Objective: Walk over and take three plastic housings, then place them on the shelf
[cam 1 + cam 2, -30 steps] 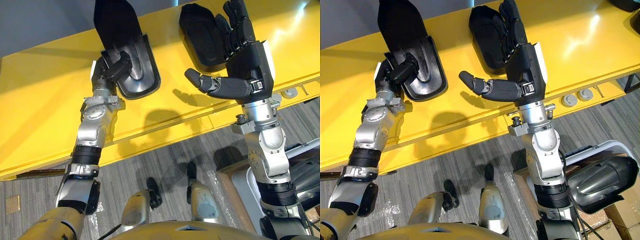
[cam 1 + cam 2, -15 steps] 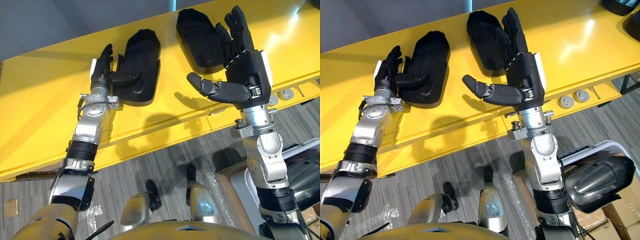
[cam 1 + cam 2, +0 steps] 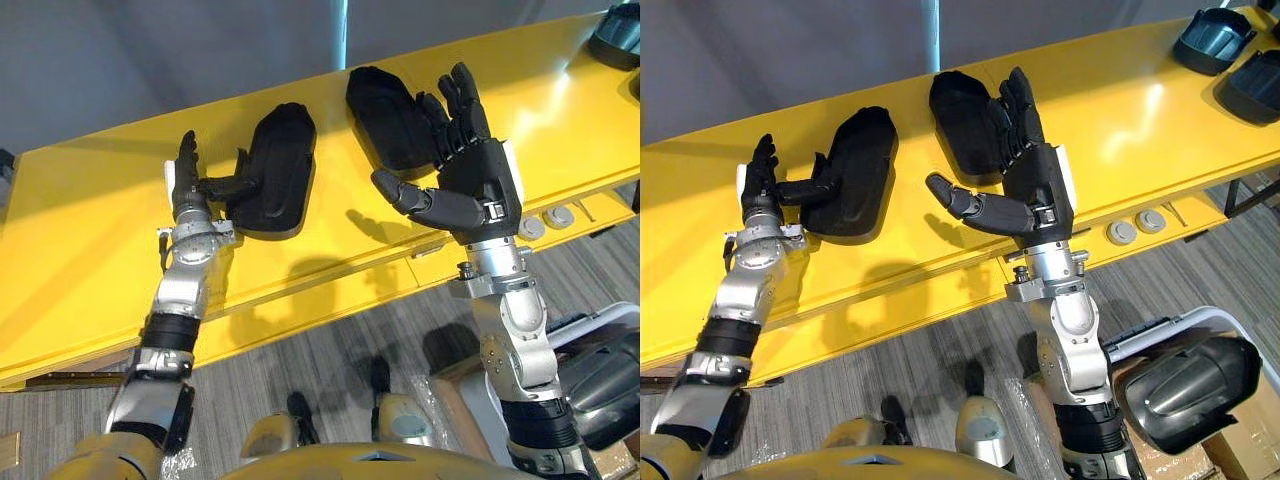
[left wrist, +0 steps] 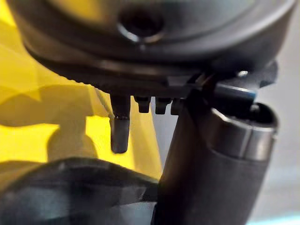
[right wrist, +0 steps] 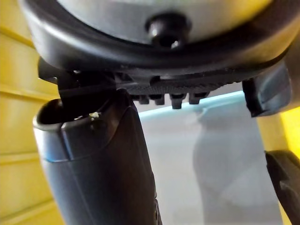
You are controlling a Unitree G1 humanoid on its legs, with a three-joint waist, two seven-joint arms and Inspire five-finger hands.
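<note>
Yellow shelf [image 3: 80,250]; left robot hand [image 3: 186,188], right robot hand [image 3: 482,185] splayed upright

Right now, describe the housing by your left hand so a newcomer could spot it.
On the yellow shelf, two black housings lie side by side. It is the left housing, nearer the front edge, with the open left hand beside it, thumb reaching toward it; the right housing lies further back, partly behind the right hand.
</note>
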